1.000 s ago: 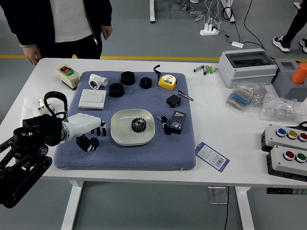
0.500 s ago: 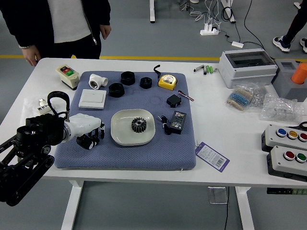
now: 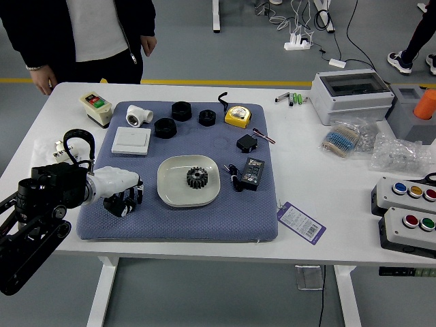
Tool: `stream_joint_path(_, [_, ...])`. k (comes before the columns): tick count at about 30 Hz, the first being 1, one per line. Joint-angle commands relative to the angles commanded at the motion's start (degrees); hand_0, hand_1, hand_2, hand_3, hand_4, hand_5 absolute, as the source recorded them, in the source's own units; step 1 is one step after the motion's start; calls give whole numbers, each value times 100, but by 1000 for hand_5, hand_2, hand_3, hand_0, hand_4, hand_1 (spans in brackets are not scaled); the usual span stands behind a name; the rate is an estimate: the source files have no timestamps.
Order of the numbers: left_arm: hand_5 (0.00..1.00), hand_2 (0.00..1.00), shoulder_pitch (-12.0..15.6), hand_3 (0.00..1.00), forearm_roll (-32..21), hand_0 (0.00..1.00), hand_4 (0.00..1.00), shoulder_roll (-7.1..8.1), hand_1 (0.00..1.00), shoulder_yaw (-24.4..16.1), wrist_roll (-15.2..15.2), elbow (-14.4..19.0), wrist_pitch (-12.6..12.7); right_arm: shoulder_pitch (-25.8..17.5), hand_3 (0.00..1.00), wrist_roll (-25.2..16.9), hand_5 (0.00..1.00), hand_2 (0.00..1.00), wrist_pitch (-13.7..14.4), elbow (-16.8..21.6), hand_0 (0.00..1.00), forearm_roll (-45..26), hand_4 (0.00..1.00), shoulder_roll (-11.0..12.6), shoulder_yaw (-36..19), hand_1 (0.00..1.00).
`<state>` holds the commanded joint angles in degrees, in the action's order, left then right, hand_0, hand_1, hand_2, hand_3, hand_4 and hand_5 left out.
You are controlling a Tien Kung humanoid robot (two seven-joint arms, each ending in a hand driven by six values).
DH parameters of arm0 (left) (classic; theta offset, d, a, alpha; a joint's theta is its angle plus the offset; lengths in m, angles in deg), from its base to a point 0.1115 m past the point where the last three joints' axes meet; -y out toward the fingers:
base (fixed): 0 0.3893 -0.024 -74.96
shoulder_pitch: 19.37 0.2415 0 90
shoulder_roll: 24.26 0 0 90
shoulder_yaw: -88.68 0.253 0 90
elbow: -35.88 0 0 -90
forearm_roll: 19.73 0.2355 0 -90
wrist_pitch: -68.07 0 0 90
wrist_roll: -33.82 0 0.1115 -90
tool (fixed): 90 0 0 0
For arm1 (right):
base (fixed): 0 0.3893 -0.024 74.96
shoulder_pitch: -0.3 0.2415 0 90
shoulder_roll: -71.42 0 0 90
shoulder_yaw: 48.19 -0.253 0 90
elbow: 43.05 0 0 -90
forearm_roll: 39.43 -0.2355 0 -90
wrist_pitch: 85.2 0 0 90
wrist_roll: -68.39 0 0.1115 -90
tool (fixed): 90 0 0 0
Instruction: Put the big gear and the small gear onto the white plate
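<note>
We look through one head camera, placed high on the robot's side of the white table. It faces forward and down, from a moderate distance, so we see the blue mat and floor beyond the far edge.

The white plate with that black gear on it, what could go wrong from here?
The left hand is close to the white plate and might bump its rim, sliding it. The black gear sits near the middle, so a second gear could knock it. Right of the plate, a loose cable might snag.
</note>
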<state>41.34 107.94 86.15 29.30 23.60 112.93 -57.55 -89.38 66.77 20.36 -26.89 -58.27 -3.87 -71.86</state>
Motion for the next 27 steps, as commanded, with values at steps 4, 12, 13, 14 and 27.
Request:
stream_joint_path(4, [2,488,-34,550,39,354,215,-4,451,-31,42,16,88,-1,593,1,683,765,2,1,701,2,827,2,0,727])
stream_joint_path(12, [2,481,-139,544,95,347,169,-32,444,-52,128,41,272,5,593,-2,683,765,5,3,701,9,827,4,-15,727])
stream_joint_path(13, [2,481,-145,544,97,347,169,-33,444,-52,131,42,277,5,593,-1,683,765,5,3,701,10,827,4,-15,727])
stream_joint_path(14, [2,481,-164,544,100,347,169,-36,444,-54,139,50,292,6,593,-3,683,765,5,3,701,7,827,4,-15,727])
stream_joint_path(27, [2,478,-353,542,-59,345,131,-391,437,-247,451,-4,847,16,593,-5,683,765,12,4,701,6,827,11,-7,727])
